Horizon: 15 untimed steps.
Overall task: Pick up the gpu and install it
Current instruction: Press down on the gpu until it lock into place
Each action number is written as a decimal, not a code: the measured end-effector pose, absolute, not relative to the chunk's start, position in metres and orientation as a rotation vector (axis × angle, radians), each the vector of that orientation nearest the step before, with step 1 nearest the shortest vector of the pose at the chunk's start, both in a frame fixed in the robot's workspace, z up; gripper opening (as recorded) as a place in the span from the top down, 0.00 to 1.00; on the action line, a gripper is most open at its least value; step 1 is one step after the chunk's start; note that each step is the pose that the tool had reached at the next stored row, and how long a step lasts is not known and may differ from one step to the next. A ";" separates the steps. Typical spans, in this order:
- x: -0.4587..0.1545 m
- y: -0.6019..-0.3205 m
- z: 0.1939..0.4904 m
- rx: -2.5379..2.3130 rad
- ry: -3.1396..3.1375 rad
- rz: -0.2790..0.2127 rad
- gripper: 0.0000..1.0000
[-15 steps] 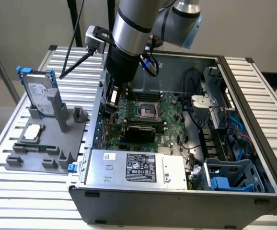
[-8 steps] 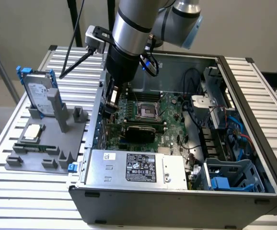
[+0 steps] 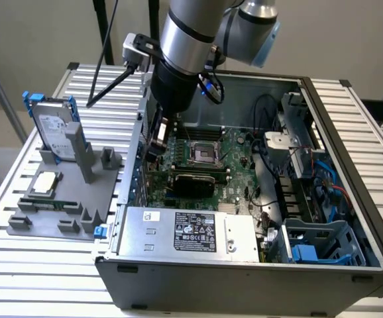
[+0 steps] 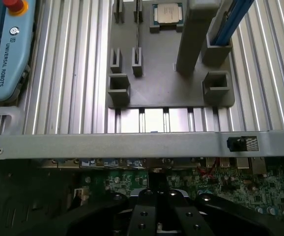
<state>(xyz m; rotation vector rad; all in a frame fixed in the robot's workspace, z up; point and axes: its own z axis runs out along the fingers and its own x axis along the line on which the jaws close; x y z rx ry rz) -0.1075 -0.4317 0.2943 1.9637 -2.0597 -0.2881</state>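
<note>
GPU (image 3: 193, 181) stands black-face-out on the motherboard (image 3: 234, 149), centre of the exterior frame. Gripper (image 3: 159, 140) is closed, just upper left of it inside the case (image 3: 244, 281); contact unclear.

Slatted aluminium table (image 3: 39, 265), grey fixture tray (image 3: 59, 199), open computer case (image 3: 350, 165)

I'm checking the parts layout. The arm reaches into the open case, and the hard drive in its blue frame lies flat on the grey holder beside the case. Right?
Not quite. The hard drive stands upright on the grey holder, not flat, as the exterior view shows. The arm does reach into the open case.
</note>
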 end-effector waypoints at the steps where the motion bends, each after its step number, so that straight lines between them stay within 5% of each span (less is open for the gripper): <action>1: -0.107 -0.432 0.294 1.967 -2.064 -0.282 0.89; 15: -0.105 -0.432 0.294 2.089 -2.193 -0.059 0.89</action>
